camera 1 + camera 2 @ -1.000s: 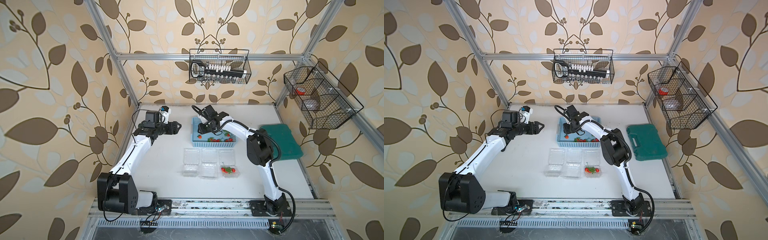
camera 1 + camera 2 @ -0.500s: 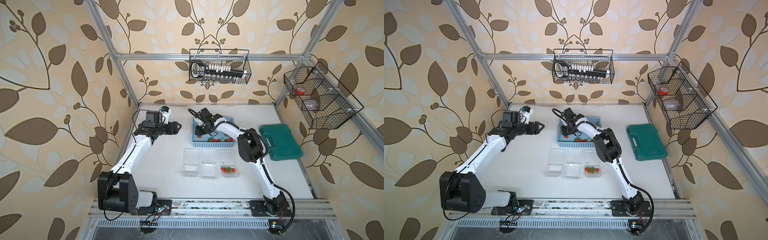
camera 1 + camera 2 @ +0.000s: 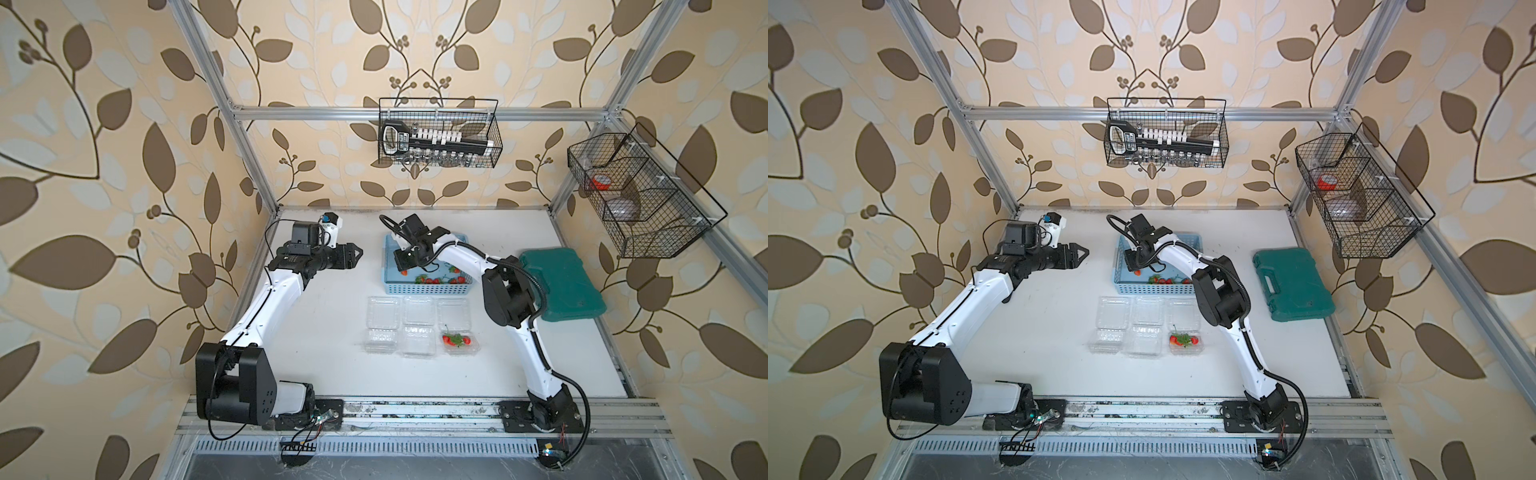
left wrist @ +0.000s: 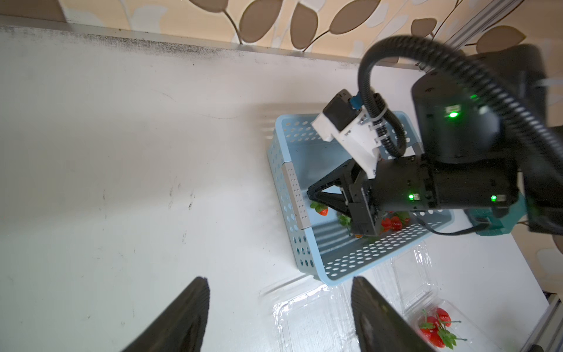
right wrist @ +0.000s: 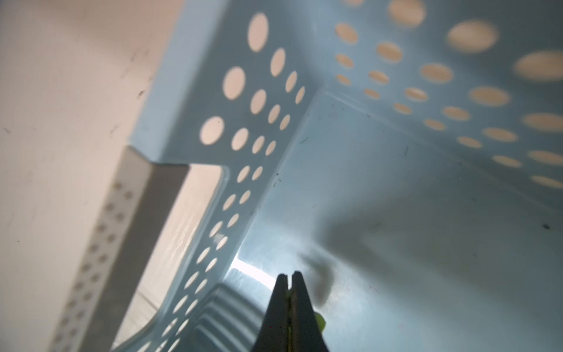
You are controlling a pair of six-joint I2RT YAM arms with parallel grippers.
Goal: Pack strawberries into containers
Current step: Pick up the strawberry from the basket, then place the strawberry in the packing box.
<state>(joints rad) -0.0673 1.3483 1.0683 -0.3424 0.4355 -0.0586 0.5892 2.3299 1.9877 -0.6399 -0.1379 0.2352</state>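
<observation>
Taking the back wall as twelve o'clock in the top views, the right arm reaches down into the blue basket. The basket sits on the white counter at twelve o'clock from the three clear containers. The right gripper is at the basket's nine o'clock end, and its fingers are pressed together. The right wrist view shows a sliver of green caught in the seam between them, with a bit more green poking out at one side. In the left wrist view a lone strawberry sits right at the fingertips, its leafy cap touching them and its red body just beyond. Whether it is lifted off the basket floor I cannot tell. The loose strawberries lie bunched along the basket's six o'clock wall, apart from that grip and toward three o'clock.

The containers lie open in a row, lids toward twelve o'clock. The three o'clock container holds a few berries in its base.

The left gripper hangs over bare counter at nine o'clock from the basket, apart from it and pointing toward three o'clock. Its fingers are spread and hold nothing. A dark green case lies on the counter at three o'clock from the basket.
</observation>
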